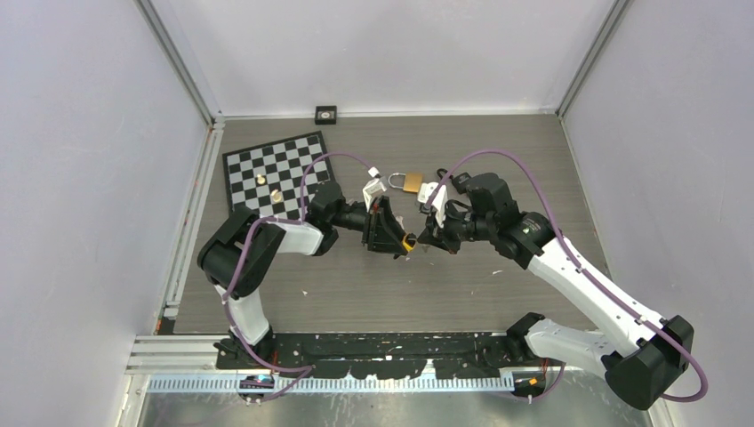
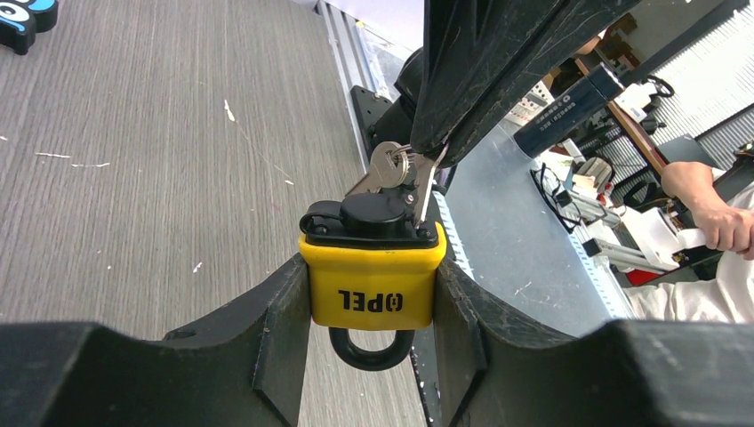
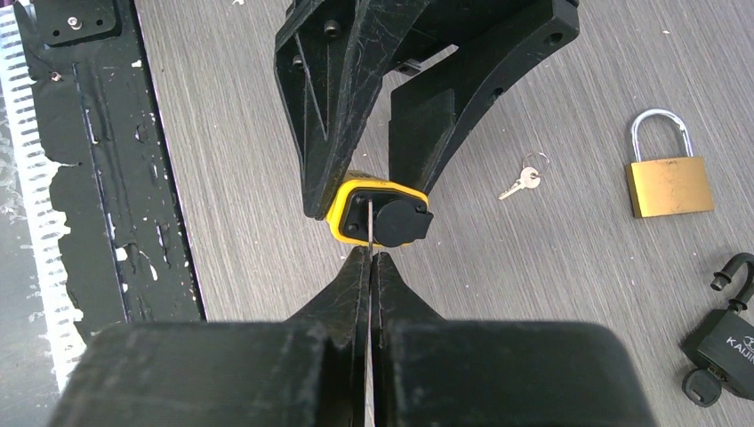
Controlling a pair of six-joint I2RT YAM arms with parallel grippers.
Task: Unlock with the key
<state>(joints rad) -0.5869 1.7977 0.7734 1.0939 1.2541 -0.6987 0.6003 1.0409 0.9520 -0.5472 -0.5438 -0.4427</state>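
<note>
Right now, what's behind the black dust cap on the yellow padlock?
The key, pinched by the right gripper, stands behind the black dust cap of the yellow padlock. Its bow and ring show; the blade tip and keyhole are covered, so insertion depth cannot be told.

You have a grey wood-grain table (image 1: 356,294) carrying a checkerboard (image 1: 271,173), a brass padlock (image 3: 669,182), a loose key (image 3: 520,182) and a black padlock (image 3: 725,342)

Lab: white-walled booth (image 1: 89,178), calibration checkerboard (image 1: 276,173)
</note>
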